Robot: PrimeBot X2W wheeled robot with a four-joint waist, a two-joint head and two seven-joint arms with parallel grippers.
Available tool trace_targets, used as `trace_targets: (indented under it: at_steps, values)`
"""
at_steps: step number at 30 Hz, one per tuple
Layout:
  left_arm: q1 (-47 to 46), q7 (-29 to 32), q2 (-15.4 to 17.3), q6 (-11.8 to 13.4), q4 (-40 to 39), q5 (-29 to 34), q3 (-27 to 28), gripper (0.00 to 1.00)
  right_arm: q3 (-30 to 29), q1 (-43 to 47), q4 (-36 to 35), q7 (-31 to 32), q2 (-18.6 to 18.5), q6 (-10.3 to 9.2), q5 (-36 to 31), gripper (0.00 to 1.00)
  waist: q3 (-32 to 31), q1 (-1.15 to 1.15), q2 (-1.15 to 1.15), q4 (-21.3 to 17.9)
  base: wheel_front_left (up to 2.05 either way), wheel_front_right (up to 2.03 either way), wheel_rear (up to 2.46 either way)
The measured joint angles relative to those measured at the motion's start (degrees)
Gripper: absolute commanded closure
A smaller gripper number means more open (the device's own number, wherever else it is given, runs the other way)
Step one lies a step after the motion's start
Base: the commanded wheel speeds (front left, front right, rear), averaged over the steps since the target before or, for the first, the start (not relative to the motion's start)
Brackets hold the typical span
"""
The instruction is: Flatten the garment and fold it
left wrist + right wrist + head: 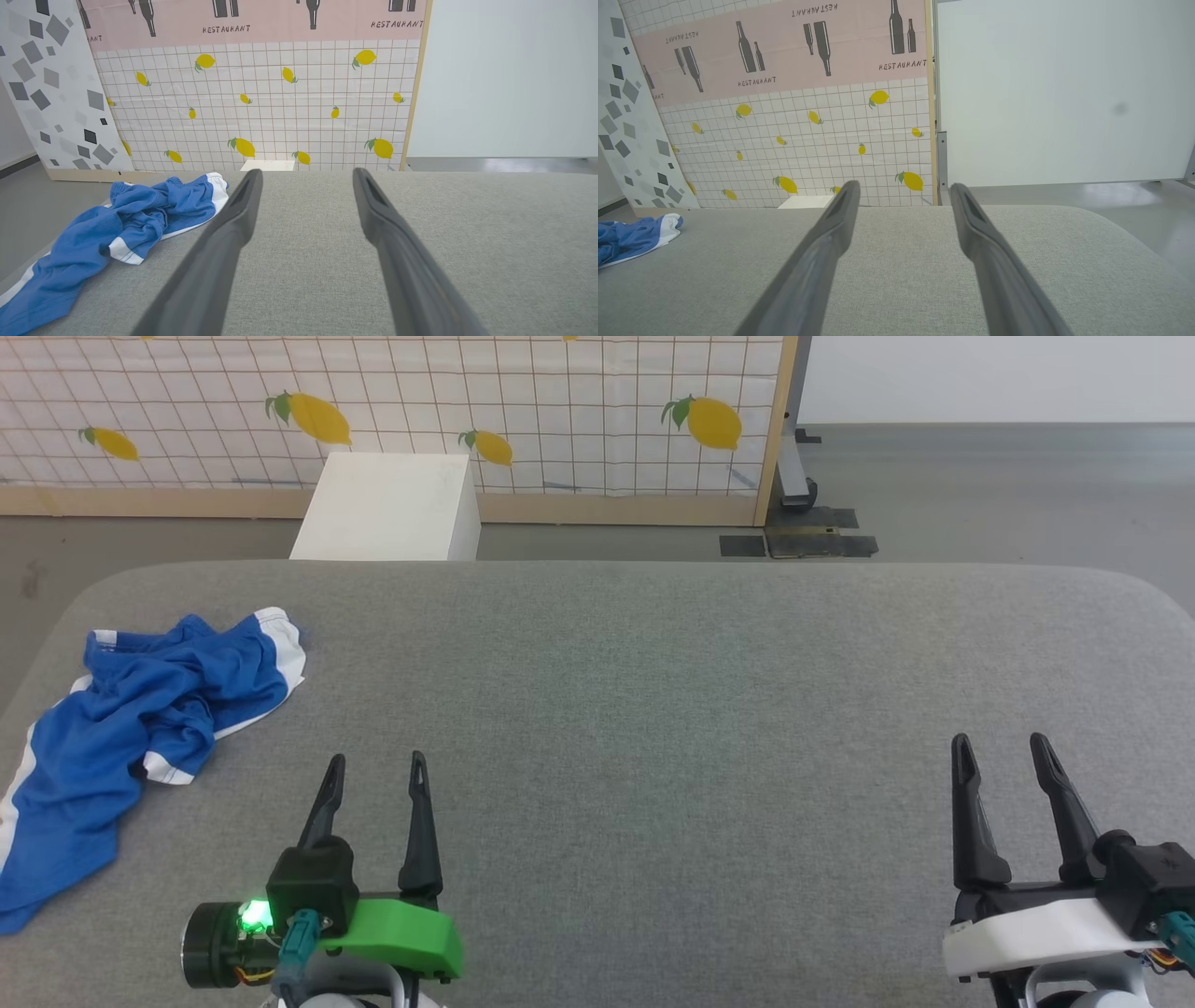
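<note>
Garment [140, 709] crumpled at bench [653, 663] left edge; left end effector [376, 759] near it, right end effector [999, 739] well apart; both spread wide, empty.

The left gripper [376, 761] sits low at about 7 o'clock in the head view. Its two dark fingers are spread apart, pointing toward 12 o'clock. Behind them is a green wrist housing [401, 933] with a lit green light [250, 917]. The right gripper [999, 740] sits at about 4 o'clock, fingers likewise parted and leaning slightly toward 11, on a white wrist housing [1036, 933].
</note>
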Motion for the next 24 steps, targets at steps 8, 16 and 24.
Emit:
trace_targets:
  at_steps: [8, 16, 24]
  values:
    - [0.0, -0.94, 0.02, -1.32, 1.58, -0.51, 0.11, 0.0, -0.35, 0.18, 0.04, -0.94, 0.0, 0.0, -0.01, 0.0, -0.02, 0.0, 0.0, 0.19, 0.0, 0.0, 0.0]
    - [-0.01, -1.77, 0.03, -0.73, 2.15, -0.37, 0.02, 0.0, -0.77, 0.24, 0.4, -1.77, 0.0, 0.01, -0.04, 0.0, 0.06, 0.0, 0.0, 0.43, 0.0, 0.0, 0.0]
    - [-0.01, -2.79, 0.04, -0.27, 2.37, -0.37, -0.21, 0.0, -0.87, 0.44, 0.74, -2.77, 0.0, 0.01, -0.03, 0.0, 0.16, 0.0, 0.0, 0.55, 0.0, 0.0, 0.0]
